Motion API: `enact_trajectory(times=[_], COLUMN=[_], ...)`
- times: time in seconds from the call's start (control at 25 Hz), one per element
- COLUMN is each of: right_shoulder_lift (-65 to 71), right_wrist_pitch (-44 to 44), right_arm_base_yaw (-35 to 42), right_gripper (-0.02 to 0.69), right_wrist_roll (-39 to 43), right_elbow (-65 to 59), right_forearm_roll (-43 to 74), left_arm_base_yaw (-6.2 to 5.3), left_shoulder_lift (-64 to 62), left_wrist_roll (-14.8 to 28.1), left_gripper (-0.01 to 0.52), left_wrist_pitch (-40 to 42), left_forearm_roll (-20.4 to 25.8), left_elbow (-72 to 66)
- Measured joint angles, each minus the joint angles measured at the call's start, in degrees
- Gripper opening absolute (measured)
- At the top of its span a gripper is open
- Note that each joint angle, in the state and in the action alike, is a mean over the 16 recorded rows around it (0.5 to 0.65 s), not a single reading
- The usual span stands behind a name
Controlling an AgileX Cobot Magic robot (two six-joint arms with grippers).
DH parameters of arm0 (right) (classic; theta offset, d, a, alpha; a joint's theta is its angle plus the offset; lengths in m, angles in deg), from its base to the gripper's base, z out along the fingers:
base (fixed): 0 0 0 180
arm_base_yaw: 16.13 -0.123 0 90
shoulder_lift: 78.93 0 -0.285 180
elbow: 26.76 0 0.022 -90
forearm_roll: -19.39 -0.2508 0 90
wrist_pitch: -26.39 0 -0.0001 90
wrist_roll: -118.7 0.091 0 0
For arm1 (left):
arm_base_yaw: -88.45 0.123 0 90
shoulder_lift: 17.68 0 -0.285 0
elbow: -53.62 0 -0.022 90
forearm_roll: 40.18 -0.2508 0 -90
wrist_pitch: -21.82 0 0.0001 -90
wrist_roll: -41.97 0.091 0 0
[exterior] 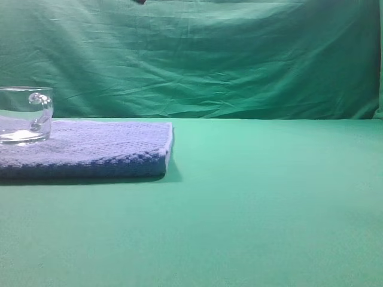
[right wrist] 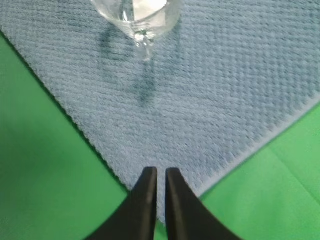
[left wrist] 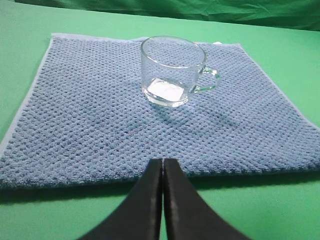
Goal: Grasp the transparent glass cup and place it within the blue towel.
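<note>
The transparent glass cup (exterior: pixel 24 116) stands upright on the blue towel (exterior: pixel 108 149) at the far left, its handle toward the right. In the left wrist view the cup (left wrist: pixel 172 70) sits on the far half of the towel (left wrist: pixel 90 120). My left gripper (left wrist: pixel 163 161) is shut and empty at the towel's near edge, well apart from the cup. In the right wrist view the cup (right wrist: pixel 137 12) is at the top edge. My right gripper (right wrist: pixel 161 171) hovers over a corner of the towel (right wrist: pixel 210 90), its jaws almost together and empty. Only a dark gripper tip shows at the top edge of the exterior view.
The green cloth-covered table (exterior: pixel 269 203) stretches right of the towel. A green cloth backdrop (exterior: pixel 209 60) hangs behind it.
</note>
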Motion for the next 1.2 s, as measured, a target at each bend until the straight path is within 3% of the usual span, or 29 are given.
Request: enact_trajectory(times=[0.36, 0.6, 0.92, 1.2], right_shoulder_lift=[-21.8, -31.5, -36.3, -38.3], right_wrist_pitch=[9.5, 11.1, 11.8, 18.0], right_arm_base_yaw=[0.1, 0.1, 0.1, 2.4], right_gripper=[0.0, 0.0, 0.0, 0.0], right_wrist_roll=[0.9, 1.0, 1.2, 1.5], right_elbow=[-26.9, -39.9, -46.0, -46.2], right_forearm_roll=[-0.9, -0.7, 2.8, 7.1], left_arm_base_yaw=[0.0, 0.0, 0.0, 0.03], left_shoulder_lift=[0.0, 0.0, 0.0, 0.0], left_wrist_roll=[0.0, 0.0, 0.0, 0.0], left_gripper=[0.0, 0.0, 0.0, 0.0], left_wrist_pitch=[0.0, 0.0, 0.0, 0.0], left_forearm_roll=[0.0, 0.0, 0.0, 0.0], left_elbow=[0.0, 0.0, 0.0, 0.0])
